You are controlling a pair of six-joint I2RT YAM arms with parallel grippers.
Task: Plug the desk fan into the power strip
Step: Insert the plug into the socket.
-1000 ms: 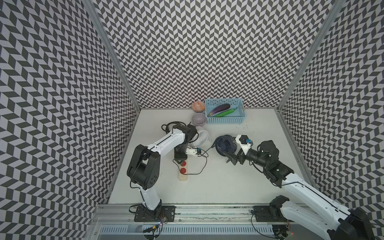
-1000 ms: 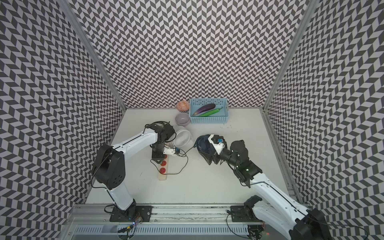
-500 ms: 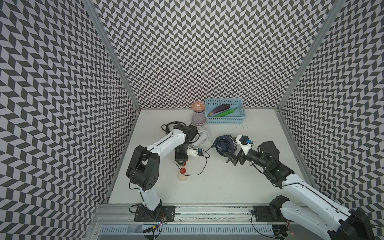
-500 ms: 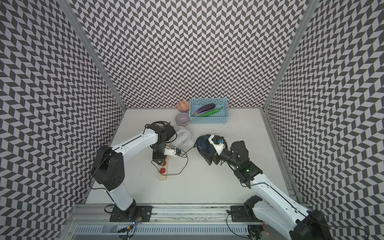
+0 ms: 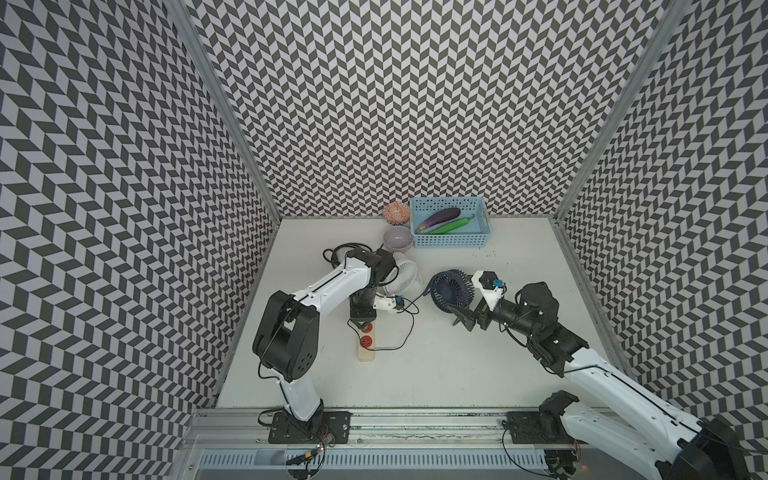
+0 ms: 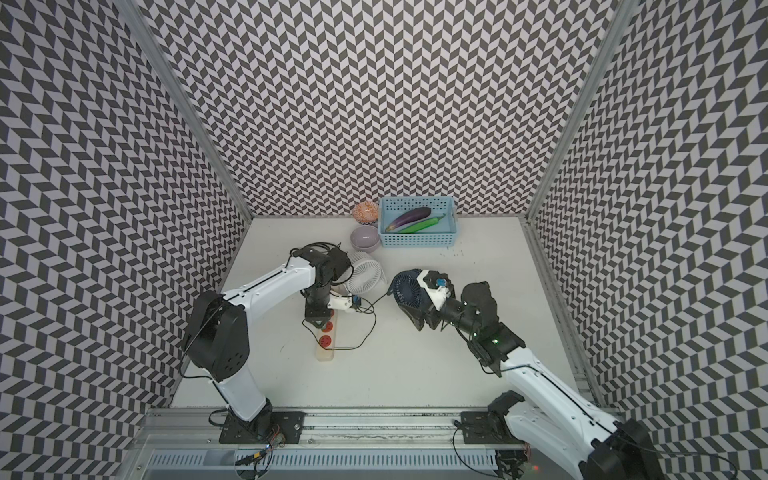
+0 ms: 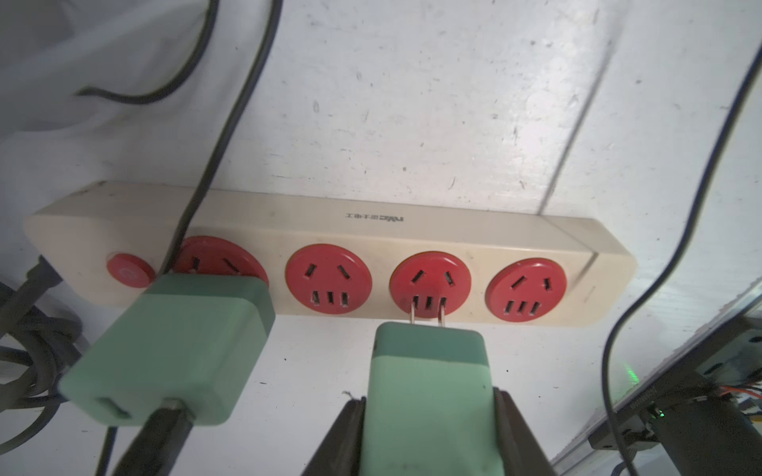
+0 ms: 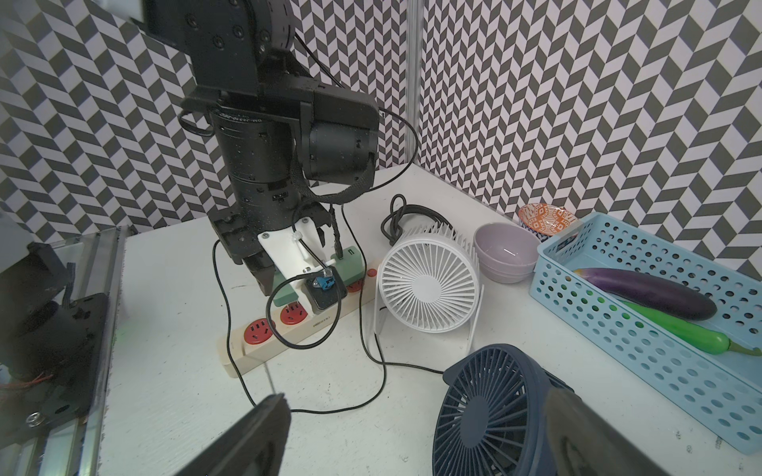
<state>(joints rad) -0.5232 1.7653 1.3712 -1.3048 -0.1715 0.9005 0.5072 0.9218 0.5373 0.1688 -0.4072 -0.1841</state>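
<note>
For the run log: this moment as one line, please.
left pincer: shut on green plug | prongs: tips in red socket of power strip, not seated | right pincer: open near navy fan, gripping nothing

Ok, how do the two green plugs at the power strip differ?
The seated plug is pushed fully into the power strip beside the red switch; the held plug shows bare prongs, tips at the third socket. The seated plug has a black cable in its back; the left gripper clamps the held plug. Both are mint green.
</note>
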